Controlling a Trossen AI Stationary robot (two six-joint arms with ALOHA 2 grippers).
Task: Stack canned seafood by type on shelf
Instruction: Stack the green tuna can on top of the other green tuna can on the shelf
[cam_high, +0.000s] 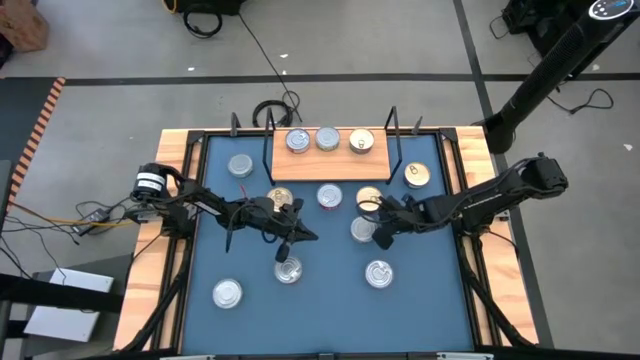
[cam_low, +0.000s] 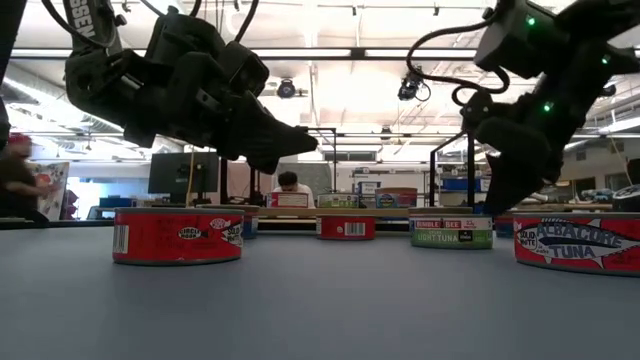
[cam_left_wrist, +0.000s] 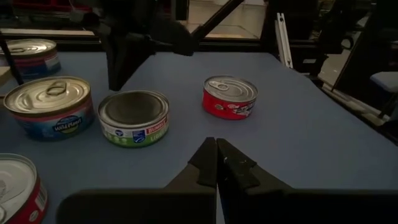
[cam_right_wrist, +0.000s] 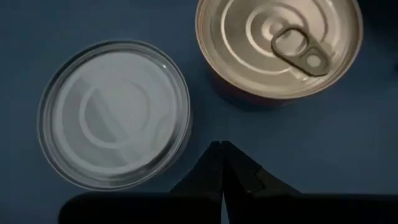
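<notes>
A: From above, the shelf (cam_high: 331, 163) is seen at the desk's (cam_high: 330, 320) far edge, with three tins (cam_high: 328, 139) set in a row on it. The rest are scattered on the blue mat, so sorting is judged barely begun.

B: The left tool (cam_high: 300, 236) is held mid-desk beside a gold tin (cam_high: 281, 199); the right tool (cam_high: 382, 238) is hung by a silver tin (cam_high: 363, 229). Nothing is carried by either.

A: At desk level, the left tool is seen raised clear of the tins, likely so none gets knocked. A red tin (cam_low: 178, 236) is stood in front.

B: In the left wrist view, the left tool (cam_left_wrist: 217, 163) is pinched fully closed and empty. A red tin (cam_left_wrist: 229, 96) and a green-banded one (cam_left_wrist: 135, 117) are lying ahead.

A: In the right wrist view, the right tool (cam_right_wrist: 222, 163) is clamped tight too, with nothing gripped. It is aimed between a silver tin (cam_right_wrist: 116, 114) and a gold one (cam_right_wrist: 280, 46), perhaps to choose between them.
</notes>
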